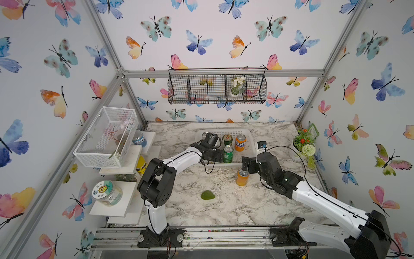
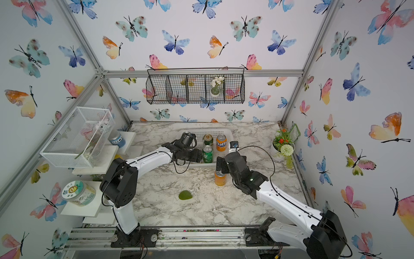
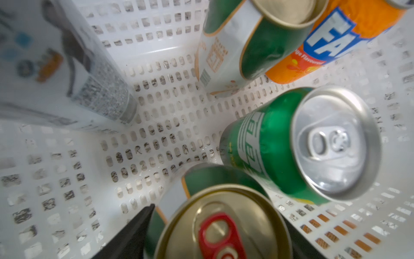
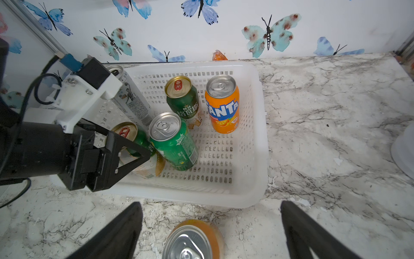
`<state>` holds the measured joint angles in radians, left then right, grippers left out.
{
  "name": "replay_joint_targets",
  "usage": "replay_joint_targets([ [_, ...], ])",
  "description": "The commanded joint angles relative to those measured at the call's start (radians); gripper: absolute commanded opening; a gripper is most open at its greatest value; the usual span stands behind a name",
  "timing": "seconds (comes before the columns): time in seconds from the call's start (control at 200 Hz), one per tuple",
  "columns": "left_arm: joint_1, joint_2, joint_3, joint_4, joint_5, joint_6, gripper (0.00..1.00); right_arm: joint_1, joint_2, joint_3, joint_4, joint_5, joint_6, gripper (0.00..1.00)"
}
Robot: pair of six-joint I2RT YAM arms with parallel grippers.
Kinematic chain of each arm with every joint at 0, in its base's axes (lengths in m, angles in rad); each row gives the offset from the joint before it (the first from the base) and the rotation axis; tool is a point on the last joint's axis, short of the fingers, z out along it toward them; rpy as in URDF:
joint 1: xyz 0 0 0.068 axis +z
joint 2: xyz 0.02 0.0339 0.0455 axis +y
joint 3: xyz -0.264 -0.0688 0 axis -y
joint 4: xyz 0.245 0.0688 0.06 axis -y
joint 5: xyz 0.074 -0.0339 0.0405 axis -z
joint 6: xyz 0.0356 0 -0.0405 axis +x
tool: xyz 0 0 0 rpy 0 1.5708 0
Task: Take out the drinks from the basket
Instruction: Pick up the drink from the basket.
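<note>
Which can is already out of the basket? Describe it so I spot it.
Find the white basket at the back of the marble table. In front of its near wall, below the open right gripper, stands an orange can, the only drink on bare marble.

Bright, even light; gold-topped can blurred, perhaps from closeness.

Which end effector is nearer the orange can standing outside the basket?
Right. The right end effector is directly over the orange can, jaws open; the left end effector is inside the basket, around a gold-topped can.
</note>
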<state>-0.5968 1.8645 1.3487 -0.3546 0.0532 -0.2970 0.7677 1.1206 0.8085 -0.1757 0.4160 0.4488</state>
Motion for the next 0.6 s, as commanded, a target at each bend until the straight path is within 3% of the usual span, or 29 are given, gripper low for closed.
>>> replay_joint_targets([
  [0.0,0.0,0.025,0.015,-0.014,-0.047,-0.004,0.75,0.007,-0.018,-0.015,-0.002,0.02,0.011,0.99],
  [0.1,0.0,0.026,0.016,-0.014,-0.046,-0.006,0.7,0.007,-0.022,-0.019,-0.002,0.023,0.014,0.99],
  [0.596,-0.001,-0.063,0.036,-0.014,-0.032,-0.015,0.64,0.007,-0.015,-0.02,0.002,0.029,0.024,0.99],
])
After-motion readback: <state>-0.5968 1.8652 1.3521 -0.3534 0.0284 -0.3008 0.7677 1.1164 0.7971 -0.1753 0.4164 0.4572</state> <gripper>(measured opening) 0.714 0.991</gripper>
